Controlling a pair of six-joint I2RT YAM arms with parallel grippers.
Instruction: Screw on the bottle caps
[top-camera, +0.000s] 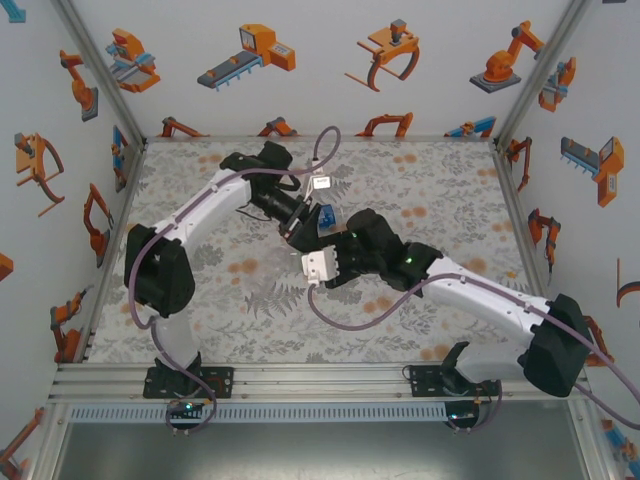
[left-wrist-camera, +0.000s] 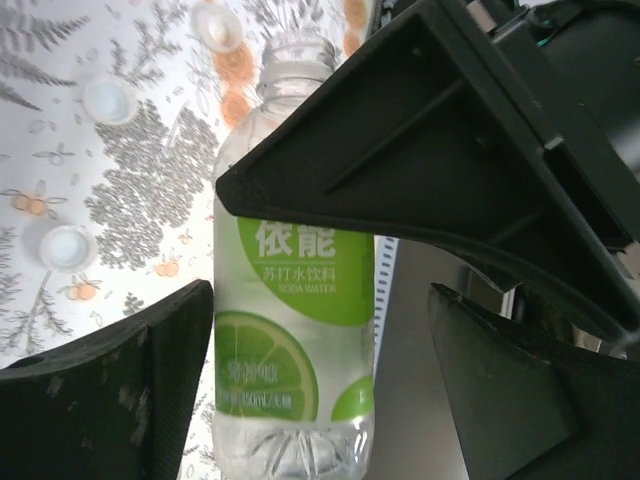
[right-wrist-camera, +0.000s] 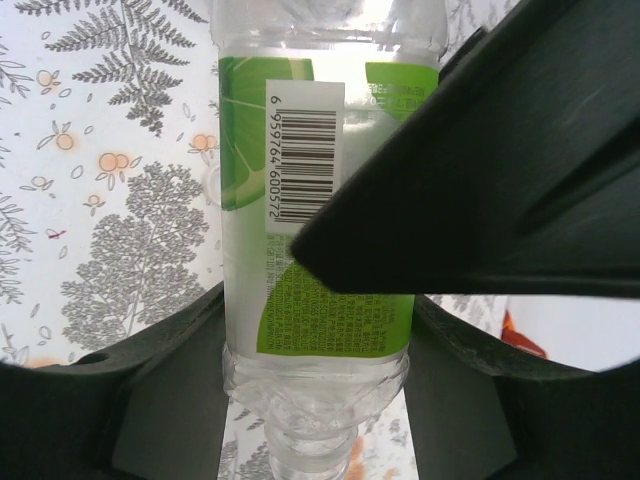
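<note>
1. Green-labelled bottle (right-wrist-camera: 300, 150), base cut off, sits clenched in the right hand (right-wrist-camera: 318, 330).
2. Left hand (left-wrist-camera: 320, 300) hangs released around it, neck uncapped.
3. White caps (left-wrist-camera: 110, 98) lie beyond its fingertips on the floral table (left-wrist-camera: 130, 200), robot-print walls (top-camera: 300, 90) around.

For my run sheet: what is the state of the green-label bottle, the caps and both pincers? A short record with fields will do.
bottle: green-label bottle, neck open, no cap on
caps: three white caps, loose on the table
right pincer: closed on the bottle's body
left pincer: open, a finger at each side of the bottle, gap on one side
</note>
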